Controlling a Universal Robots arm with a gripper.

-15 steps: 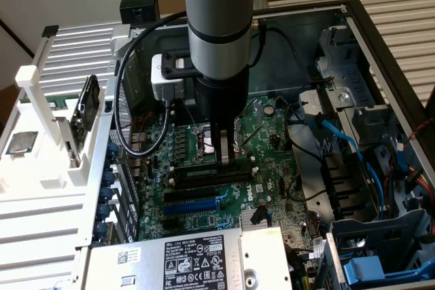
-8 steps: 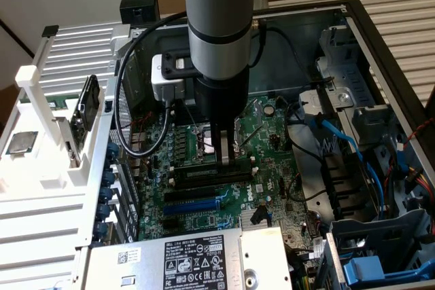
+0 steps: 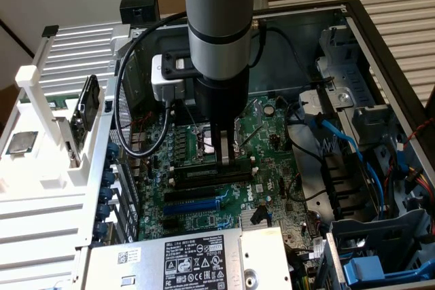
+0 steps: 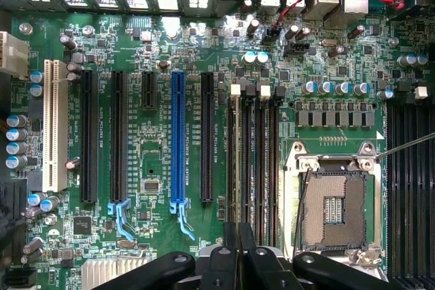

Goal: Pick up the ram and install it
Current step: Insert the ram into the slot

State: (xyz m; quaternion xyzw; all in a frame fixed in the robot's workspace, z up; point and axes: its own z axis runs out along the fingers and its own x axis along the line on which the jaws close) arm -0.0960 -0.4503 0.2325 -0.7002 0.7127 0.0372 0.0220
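My gripper [image 3: 225,157] reaches straight down onto the motherboard [image 3: 204,219] inside the open computer case. Its fingers are shut on the ram [image 3: 200,174], a long thin stick standing on edge at the bank of black memory slots. In the wrist view the gripper [image 4: 238,236] pinches the ram [image 4: 236,168] edge-on as a thin line. That line lies along the memory slot [image 4: 262,161] farthest from the open processor socket [image 4: 336,208]. I cannot tell how deep the ram sits in the slot.
A white rack [image 3: 41,168] at the exterior view's left holds another green board [image 3: 85,110] and a square silver chip [image 3: 20,142]. A power supply [image 3: 197,256] sits at the front, and blue cables [image 3: 340,140] and drive bays are at the right. A black cable [image 3: 122,100] loops from the wrist.
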